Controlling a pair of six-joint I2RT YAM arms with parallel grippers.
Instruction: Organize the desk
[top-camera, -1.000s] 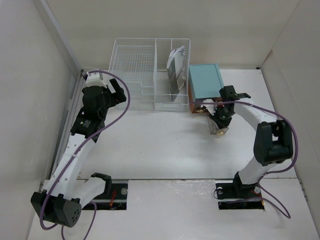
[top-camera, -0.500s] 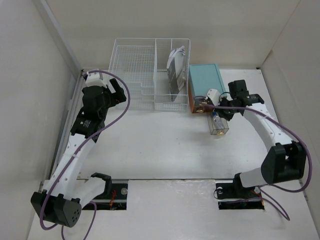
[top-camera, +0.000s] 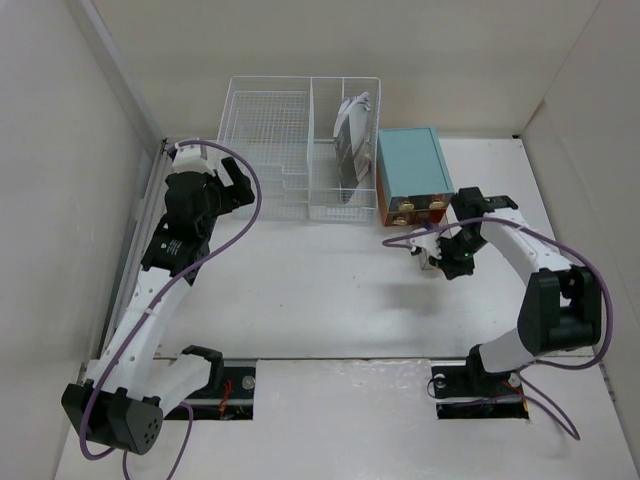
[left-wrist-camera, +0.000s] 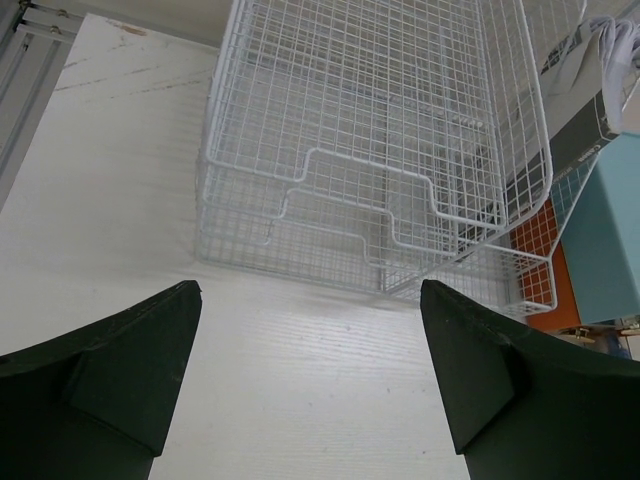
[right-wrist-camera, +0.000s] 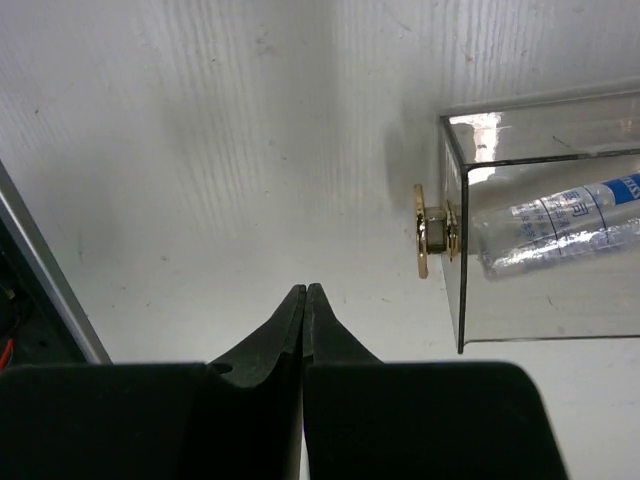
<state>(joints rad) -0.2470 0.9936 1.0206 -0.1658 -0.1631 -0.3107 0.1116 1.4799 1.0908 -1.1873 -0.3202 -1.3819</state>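
Bottle (right-wrist-camera: 560, 225) inside clear drawer (right-wrist-camera: 560, 305) on desk (right-wrist-camera: 200, 150): right wrist only, obscured overhead.

Clear drawer (right-wrist-camera: 452, 262), gold knob (right-wrist-camera: 424, 231), right of frame
Bottle (right-wrist-camera: 560, 225) lying inside; right gripper (right-wrist-camera: 303, 298) closed, lower centre, apart from knob, above white desk (right-wrist-camera: 200, 150)

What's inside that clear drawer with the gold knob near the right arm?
A small clear bottle with a blue-printed label lies on its side in the clear drawer. The drawer's far end is cut off in the wrist view, so anything there is unseen.
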